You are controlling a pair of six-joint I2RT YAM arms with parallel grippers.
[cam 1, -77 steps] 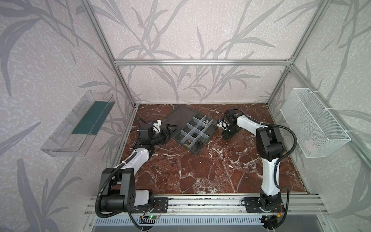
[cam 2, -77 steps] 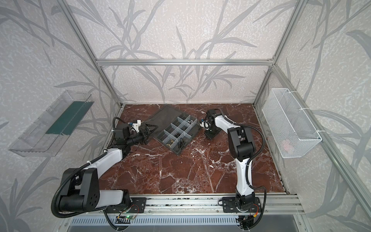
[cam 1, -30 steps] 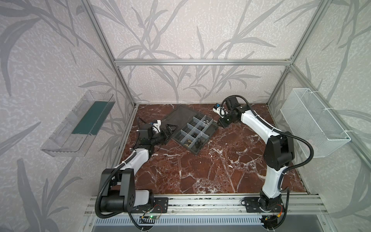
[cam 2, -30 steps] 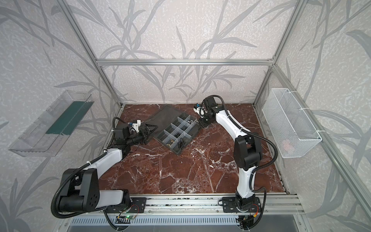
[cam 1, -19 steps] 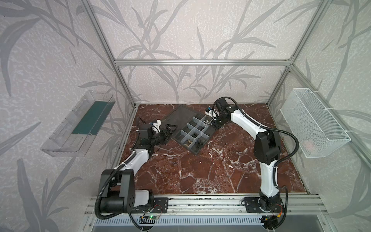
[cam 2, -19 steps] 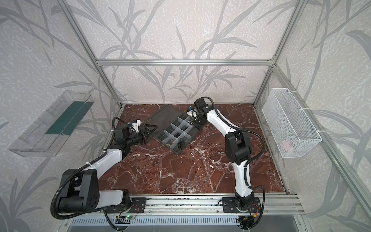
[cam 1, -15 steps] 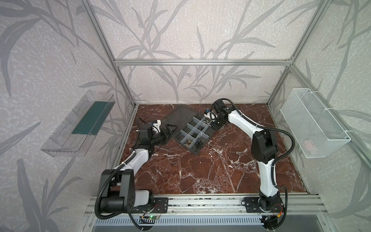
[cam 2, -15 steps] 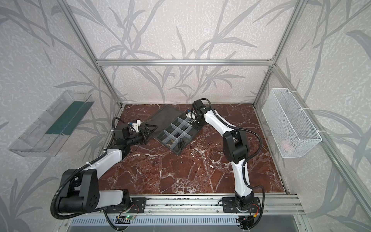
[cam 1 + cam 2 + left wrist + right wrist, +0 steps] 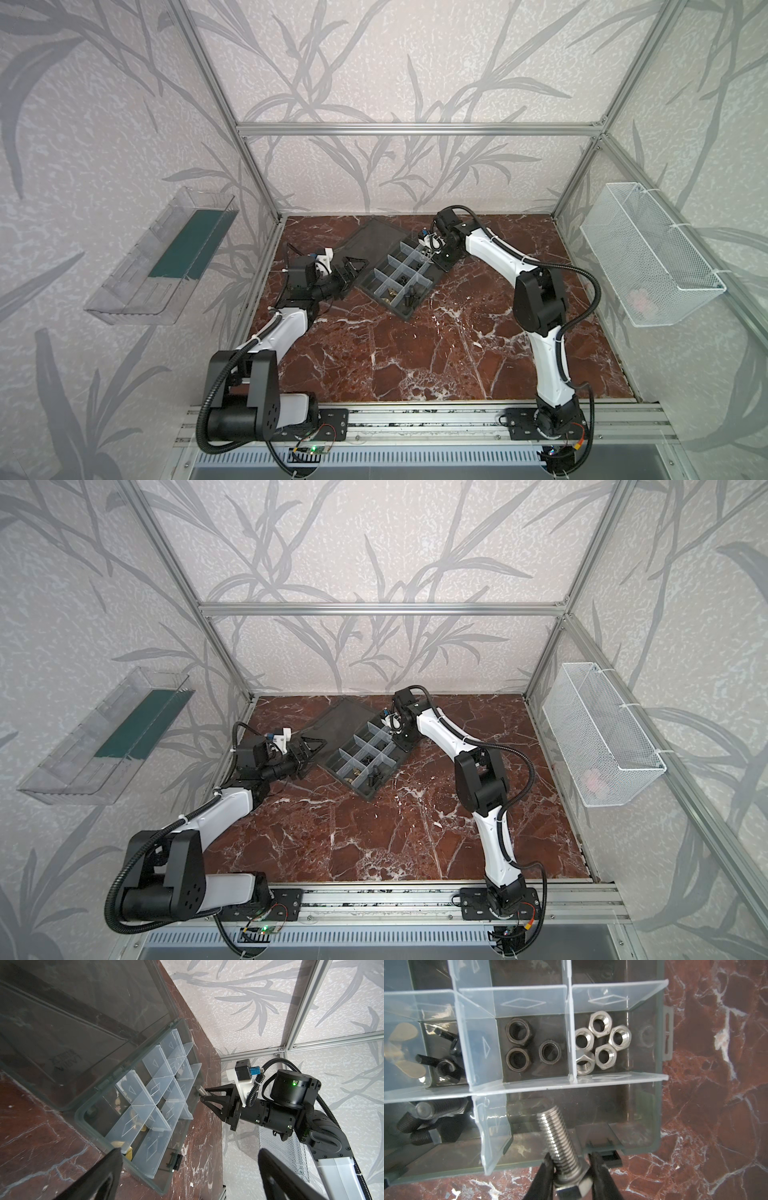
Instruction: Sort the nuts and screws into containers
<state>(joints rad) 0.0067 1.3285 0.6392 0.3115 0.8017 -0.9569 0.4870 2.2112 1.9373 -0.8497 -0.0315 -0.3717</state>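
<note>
Nearest the rail, the left gripper (image 9: 352, 266) is held well above the table (image 9: 415, 353), just beside the box's flat-lying lid (image 9: 370, 245). In the left wrist view its fingers (image 9: 99, 1178) stand wide apart with nothing between them.

Beyond it the box (image 9: 405, 313) sits open, skewed on the table. The right gripper (image 9: 431, 248) hangs at its far right corner. In the right wrist view the jaws are nearly together, pinched on a silver screw (image 9: 560, 1142) just under its hex head. The threaded shaft slants forward over the corner cell (image 9: 623, 1109). Whether the tip touches anything I cannot tell.

Past that cell's divider, five silver nuts (image 9: 600, 1043) lie in the next cell, four flat and one on edge. Three dark nuts (image 9: 527, 1047) lie in the cell beside them. Black screws (image 9: 425, 1120) lie in the cell next to the one under the held screw.

Only the right wrist view shows these parts clearly. In both top views they are dark specks, and the held screw is too small to make out. The left wrist view alone shows the right gripper (image 9: 204, 1094) from the side, the screw poking from its tips at the box's far rim.
</note>
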